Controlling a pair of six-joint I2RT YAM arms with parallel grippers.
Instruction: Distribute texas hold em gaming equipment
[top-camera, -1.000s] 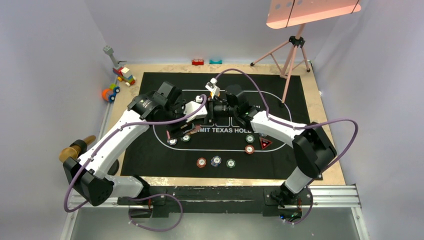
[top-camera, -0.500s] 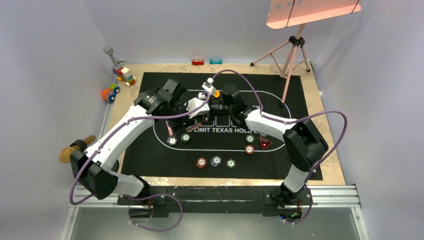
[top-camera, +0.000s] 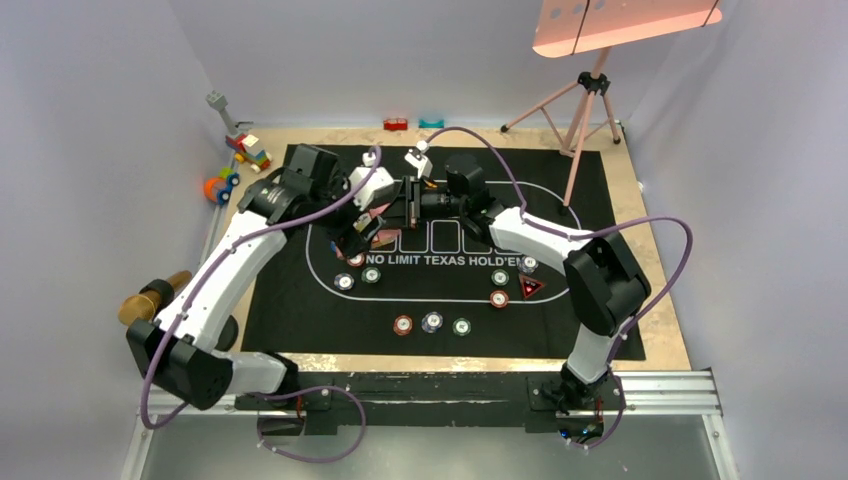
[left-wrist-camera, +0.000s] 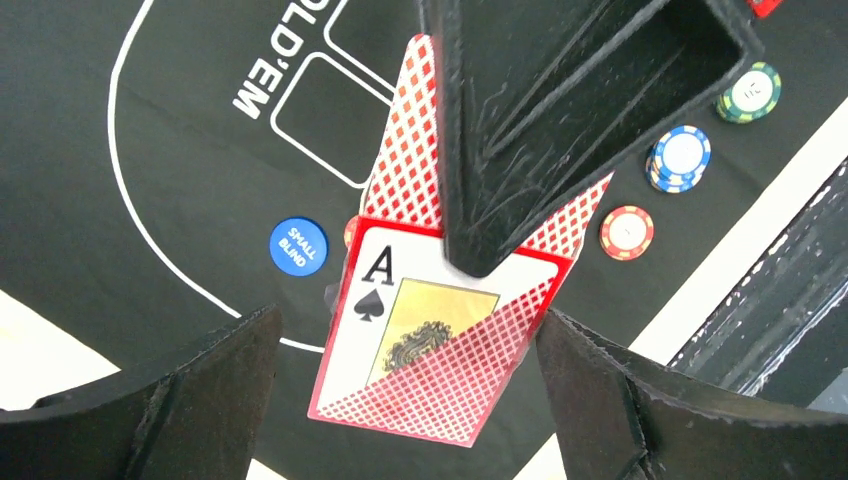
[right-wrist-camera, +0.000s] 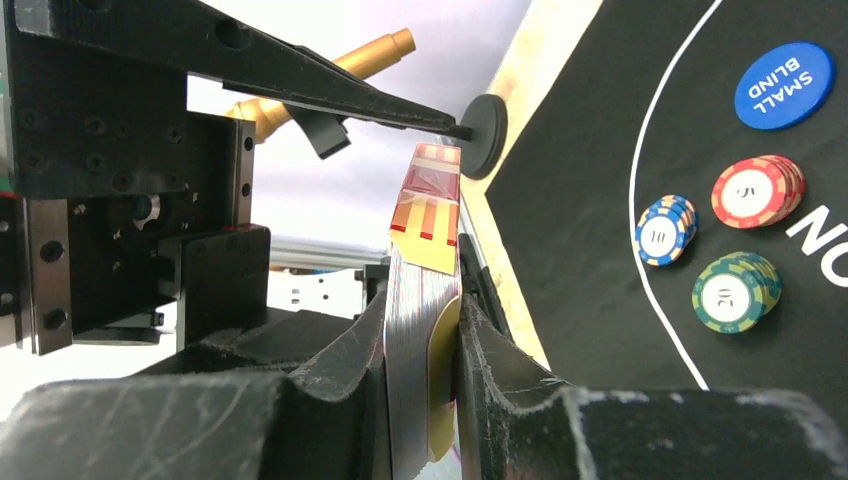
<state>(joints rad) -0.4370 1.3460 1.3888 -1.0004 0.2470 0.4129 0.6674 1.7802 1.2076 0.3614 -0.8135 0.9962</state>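
Note:
A boxed pack of red-backed playing cards (left-wrist-camera: 440, 340), ace of spades showing, hangs above the mat between both arms. My right gripper (right-wrist-camera: 425, 300) is shut on the playing cards (right-wrist-camera: 425, 210), which stand edge-on between its pads. My left gripper (left-wrist-camera: 408, 318) is open wide, its fingers on either side of the cards without touching them. From above, the cards (top-camera: 385, 238) sit between the left gripper (top-camera: 360, 235) and the right gripper (top-camera: 402, 208). A blue small-blind disc (left-wrist-camera: 298, 245) and red (left-wrist-camera: 627, 231), blue (left-wrist-camera: 680, 157) and green (left-wrist-camera: 750, 92) chip stacks lie on the mat.
The black hold'em mat (top-camera: 300, 310) carries more chip stacks (top-camera: 431, 322) and a red-edged triangle marker (top-camera: 529, 288). Toy blocks (top-camera: 248, 150) lie at the back left, small bricks (top-camera: 396, 124) along the far edge. A pink tripod (top-camera: 585, 100) stands back right.
My left gripper has opened and let go of the cards, swinging back and left. My right gripper has closed on the cards and followed toward the left.

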